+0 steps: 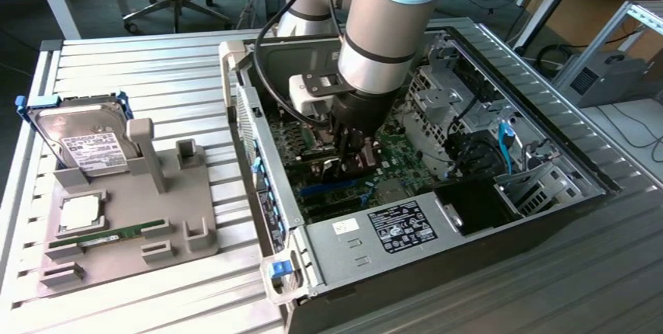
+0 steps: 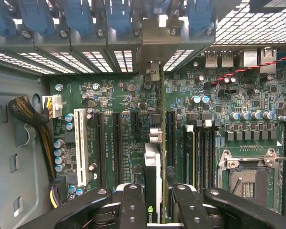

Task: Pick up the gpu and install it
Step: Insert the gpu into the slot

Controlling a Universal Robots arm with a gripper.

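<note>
— Two fingers [image 2: 132,202] of the gripper [image 2: 156,196] sit nearest the lens, part-closed, one pressed on each face of the gpu [image 2: 152,162]. The card is gripped edge-on between them.

— Long axis?

— It runs straight out from the fingers toward the rear wall of the computer case [image 1: 331,264], parallel to the expansion slots on the motherboard [image 2: 133,95]. I'd say no turn of the card is needed, only travel down onto the board.

— Over which slot?

— The card lies between the short black slot [image 2: 133,121] and the long black slot [image 2: 170,138]. It hides whatever is directly beneath it, so I cannot tell. The white slot [image 2: 80,143] is well apart, over by the cable bundle [image 2: 28,114].

— Seated or hovering?

— Cannot tell. In the exterior view the gripper is deep inside the open case, low over the board.

— Farther out?

— The blue slot clips [image 2: 119,14] line the rear wall beyond the card's far end. Outside the case, on the exterior view's left, a grey tray [image 1: 197,194] carries the hard drive [image 1: 88,144] in its blue frame and the green RAM stick [image 1: 109,234]. Both are well apart from the gripper.
</note>
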